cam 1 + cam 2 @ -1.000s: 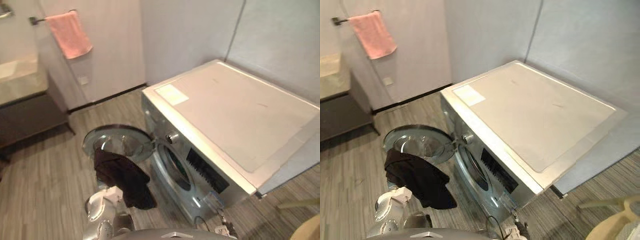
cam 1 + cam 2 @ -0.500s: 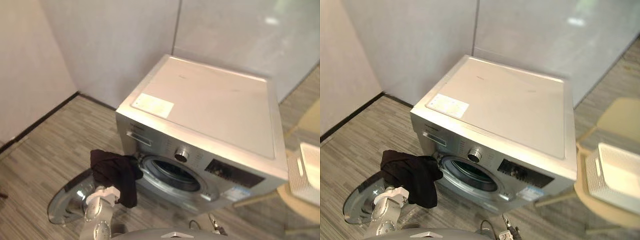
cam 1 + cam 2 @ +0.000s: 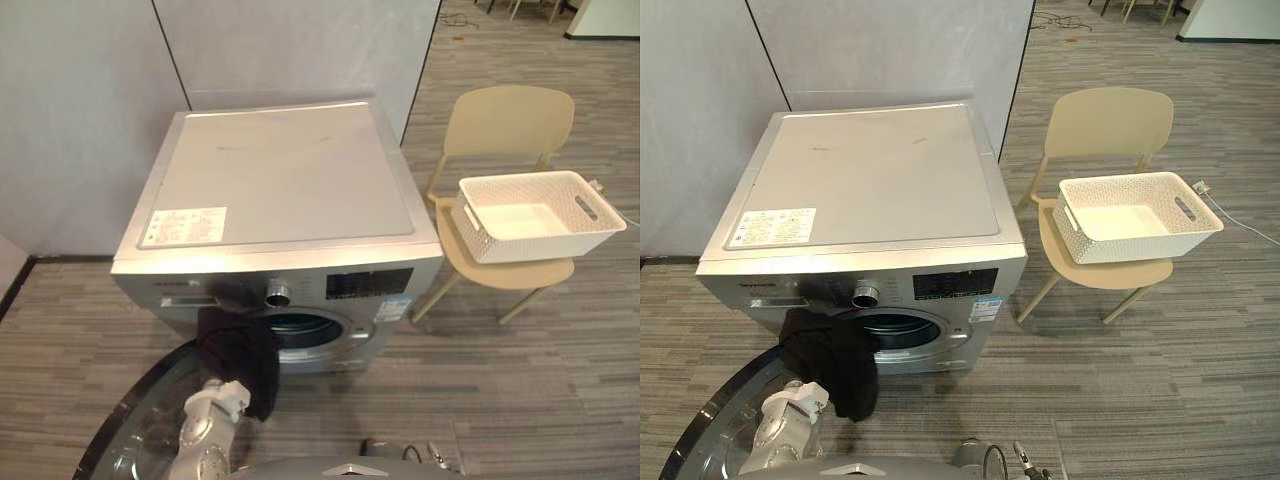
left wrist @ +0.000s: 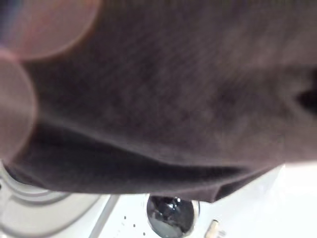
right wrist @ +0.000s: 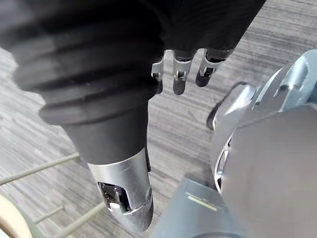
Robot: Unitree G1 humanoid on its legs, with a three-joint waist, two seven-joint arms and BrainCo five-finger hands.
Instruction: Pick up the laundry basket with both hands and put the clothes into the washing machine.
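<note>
Over my L hand [image 3: 226, 390] a black garment [image 3: 238, 358] is draping, right in front of the washing machine [image 3: 280, 200]. It's hanging at approx 7 o'clock of the drum opening [image 3: 300, 325] and overlapping that opening's edge as I'm seeing it. The cloth is covering my fingers; they're gripping it, but I can't tell how far they're curling. In the L wrist view the cloth is lying close across the hand, w/ the machine's knob [image 4: 171, 215] peeking past its hem. The machine door [image 3: 150, 430] is standing open, reaching out toward 7 o'clock. My R hand [image 5: 179, 69] is hanging above the floor [image 5: 188, 129], fingers relaxing and gripping nothing. The laundry basket [image 3: 540, 215], white, is sitting on a beige chair [image 3: 505, 120] at 3 o'clock of the machine, well apart from both hands.
</note>
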